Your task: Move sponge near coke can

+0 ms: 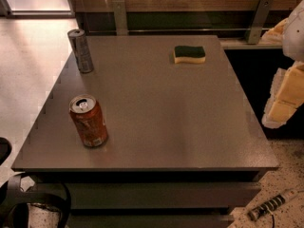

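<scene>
The sponge (189, 54), with a dark green top and a yellow base, lies flat at the far right of the grey table (161, 113). The coke can (88, 121), squat and red-orange with a silver top, stands upright near the table's front left. My gripper (284, 98), white and pale yellow, hangs at the right edge of the view, off the table's right side. It is well to the right of and nearer than the sponge, and holds nothing that I can see.
A taller, slim grey-silver can (81, 51) stands at the table's far left corner. A wooden wall with metal brackets (119, 16) runs behind the table. A cable with a plug (271, 204) lies on the floor at the front right. Dark gear (28, 203) sits at the bottom left.
</scene>
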You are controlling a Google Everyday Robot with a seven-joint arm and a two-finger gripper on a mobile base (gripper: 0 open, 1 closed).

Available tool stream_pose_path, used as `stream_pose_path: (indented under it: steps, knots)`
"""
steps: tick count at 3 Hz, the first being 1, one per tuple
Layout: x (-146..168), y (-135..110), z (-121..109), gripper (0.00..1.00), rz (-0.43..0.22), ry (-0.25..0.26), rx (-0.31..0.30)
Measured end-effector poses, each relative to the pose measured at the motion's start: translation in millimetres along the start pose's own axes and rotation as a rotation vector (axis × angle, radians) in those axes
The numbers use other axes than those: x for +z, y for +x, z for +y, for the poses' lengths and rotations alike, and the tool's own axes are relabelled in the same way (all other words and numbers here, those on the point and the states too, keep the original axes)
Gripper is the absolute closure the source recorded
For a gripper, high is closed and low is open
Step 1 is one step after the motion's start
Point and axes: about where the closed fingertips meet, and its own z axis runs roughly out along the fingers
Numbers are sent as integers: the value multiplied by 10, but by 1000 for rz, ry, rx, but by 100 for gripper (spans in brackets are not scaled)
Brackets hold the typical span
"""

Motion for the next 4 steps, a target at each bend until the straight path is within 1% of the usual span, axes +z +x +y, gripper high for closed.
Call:
stream_pose_path:
  steps: [1, 2, 3, 4]
  knots:
    - [0, 0, 0, 0, 0, 0, 0]
    - [-33, 56, -351, 0, -55, 86, 15]
    - [24, 68, -816, 0, -171, 191, 57]
    - [131, 8, -1390, 0, -334, 286, 111]
